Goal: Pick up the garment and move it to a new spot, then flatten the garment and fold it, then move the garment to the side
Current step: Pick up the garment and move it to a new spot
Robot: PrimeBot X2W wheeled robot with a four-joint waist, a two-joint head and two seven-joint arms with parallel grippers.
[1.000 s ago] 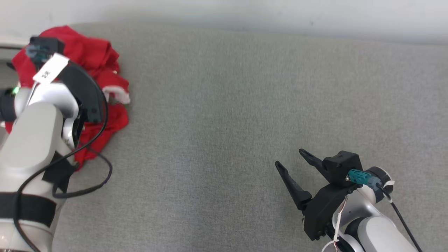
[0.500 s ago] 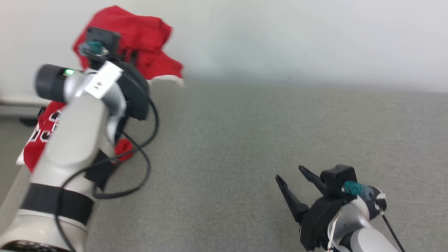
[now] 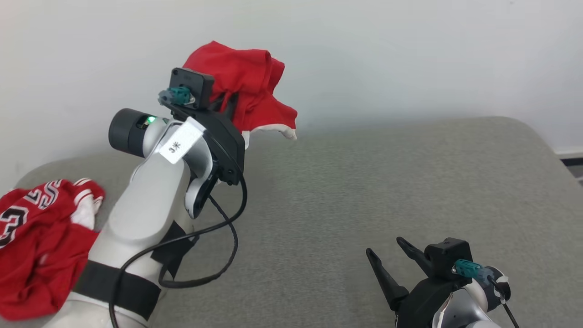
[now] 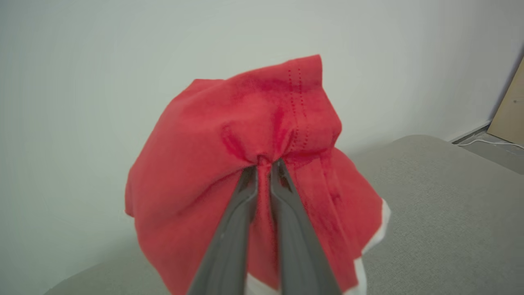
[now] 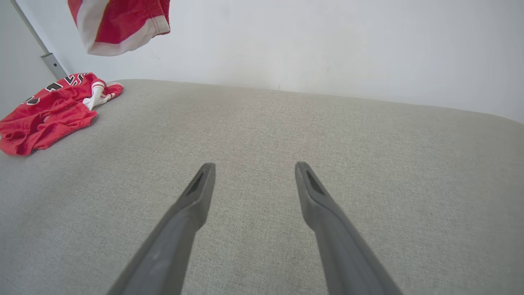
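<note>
Because the garment [image 4: 245, 110] had to reach a new spot, my left gripper [image 4: 264, 164] pinched one fold, holding it high above the grey cushion [image 3: 364, 191] | my right gripper [image 5: 251, 170] stood wide and empty, ready to flatten

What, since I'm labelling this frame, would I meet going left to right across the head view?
numbered red jersey, lying crumpled → held red garment, up in the air → right gripper, open
</note>
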